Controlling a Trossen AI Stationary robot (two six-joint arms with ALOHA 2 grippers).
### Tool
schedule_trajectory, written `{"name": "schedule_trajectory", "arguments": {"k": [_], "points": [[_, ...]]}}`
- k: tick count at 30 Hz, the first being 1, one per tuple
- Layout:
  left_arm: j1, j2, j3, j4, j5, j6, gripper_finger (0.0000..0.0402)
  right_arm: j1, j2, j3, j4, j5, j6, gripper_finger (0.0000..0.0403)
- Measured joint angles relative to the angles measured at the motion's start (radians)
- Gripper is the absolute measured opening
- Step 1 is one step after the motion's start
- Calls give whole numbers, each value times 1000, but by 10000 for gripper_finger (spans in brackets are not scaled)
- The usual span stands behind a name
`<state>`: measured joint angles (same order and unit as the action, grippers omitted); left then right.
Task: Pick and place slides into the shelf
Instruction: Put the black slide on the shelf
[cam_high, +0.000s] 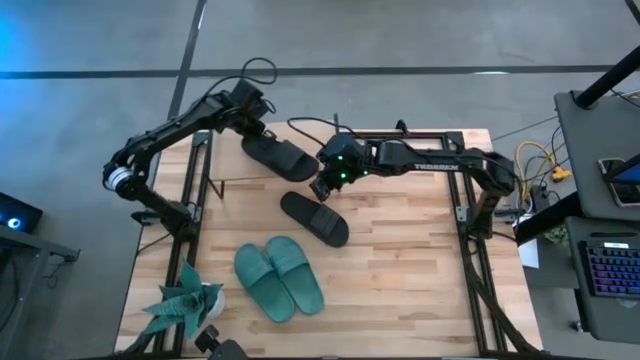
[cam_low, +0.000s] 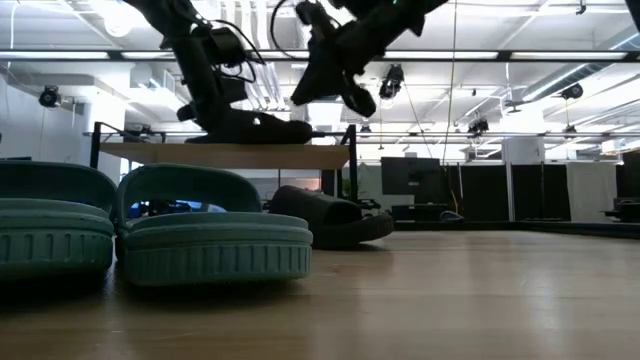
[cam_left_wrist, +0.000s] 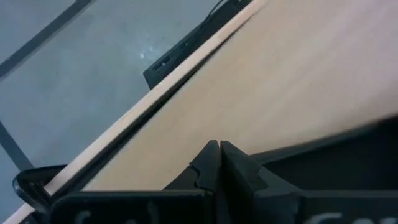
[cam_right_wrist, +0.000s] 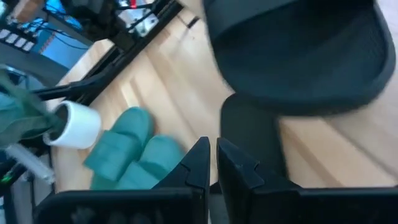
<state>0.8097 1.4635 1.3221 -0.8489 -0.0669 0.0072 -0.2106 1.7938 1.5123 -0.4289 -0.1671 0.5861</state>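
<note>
The right gripper (cam_high: 322, 190), fingers pressed together, hovered above the matte black rubber slide (cam_high: 314, 218) beside the shelf (cam_low: 225, 154); light, flexible, best pinched by its strap.

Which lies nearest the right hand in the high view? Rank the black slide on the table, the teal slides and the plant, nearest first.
From the right hand:
1. Black slide on the table, just below it.
2. Teal slides, farther toward the table's front.
3. Plant, front-left corner.
</note>
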Motion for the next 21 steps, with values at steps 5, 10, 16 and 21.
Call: {"name": "schedule_trajectory", "arguments": {"k": [5,10,16,21], "points": [[-3,-48,-5,-48,5,-2,1,-38,40,13,2,2,-19,22],[-6,-102,-8,-60,5,-25,1,-86,73,27,1,4,-51,22],[-6,-140,-21,-61,5,-27,1,-142,86,43,26,12,-71,22],[-7,-139,-21,-75,5,-27,1,-185,86,61,58,14,-76,22]]}}
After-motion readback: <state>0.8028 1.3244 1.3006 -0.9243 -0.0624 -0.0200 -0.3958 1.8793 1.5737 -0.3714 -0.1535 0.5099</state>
